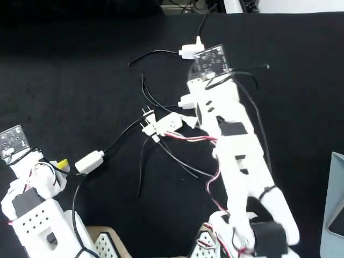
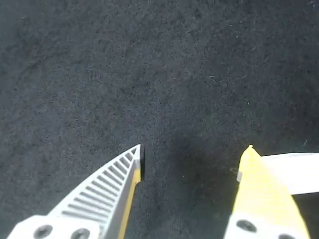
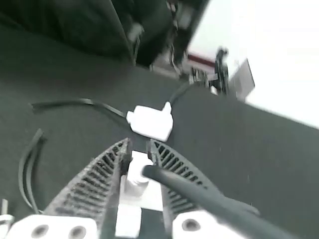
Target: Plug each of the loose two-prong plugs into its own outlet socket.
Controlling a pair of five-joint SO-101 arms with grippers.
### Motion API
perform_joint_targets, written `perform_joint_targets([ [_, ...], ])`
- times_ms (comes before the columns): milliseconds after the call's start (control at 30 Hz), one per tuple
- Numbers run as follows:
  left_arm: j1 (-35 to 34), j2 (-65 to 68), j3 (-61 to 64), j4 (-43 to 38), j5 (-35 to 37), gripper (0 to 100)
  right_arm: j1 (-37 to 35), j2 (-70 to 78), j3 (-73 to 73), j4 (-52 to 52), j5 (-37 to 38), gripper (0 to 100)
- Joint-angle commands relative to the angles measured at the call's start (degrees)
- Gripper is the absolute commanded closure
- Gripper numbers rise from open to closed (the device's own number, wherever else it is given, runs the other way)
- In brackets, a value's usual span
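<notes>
My right gripper [image 3: 138, 145] is shut on a white plug body [image 3: 133, 180], which is hidden under the arm in the high view [image 1: 186, 101]. Just beyond it lies a white outlet socket [image 3: 149, 122] on a black cord, at the far side of the table [image 1: 189, 51]. Two loose two-prong plugs [image 1: 148, 115] [image 1: 145, 128] lie left of the right gripper [image 1: 189, 103], joined to white pieces [image 1: 167, 123]. Another white socket body [image 1: 89, 161] lies near the left arm. My left gripper [image 2: 194, 147] stands open over bare black cloth, the socket body's end [image 2: 299, 172] beside its yellow finger [image 2: 261, 189].
Black cords [image 1: 153, 99] and red-white wires [image 1: 188, 138] trail across the middle of the black cloth [image 1: 64, 80]. A grey container edge [image 1: 336, 204] stands at the right border. Perforated white bases [image 1: 105, 244] sit at the near edge.
</notes>
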Motion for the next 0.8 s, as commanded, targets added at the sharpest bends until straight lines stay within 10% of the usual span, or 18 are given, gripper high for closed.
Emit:
perform_joint_targets([
  [0,-0.4,-0.6,-0.2,-1.0,0.2,69,3.2,7.0,-10.0,-1.6,-2.4,98.4],
  [267,-0.5,-0.6,-0.1,-1.0,0.2,69,4.3,26.6,-25.8,-1.4,-4.7,95.9],
  [500,-0.3,-0.6,-0.1,-1.0,0.2,69,3.7,33.2,-31.3,-1.2,-4.7,64.9],
  [767,-0.2,-0.6,-0.1,-1.0,0.2,69,4.8,22.2,-27.7,7.8,-4.7,77.3],
])
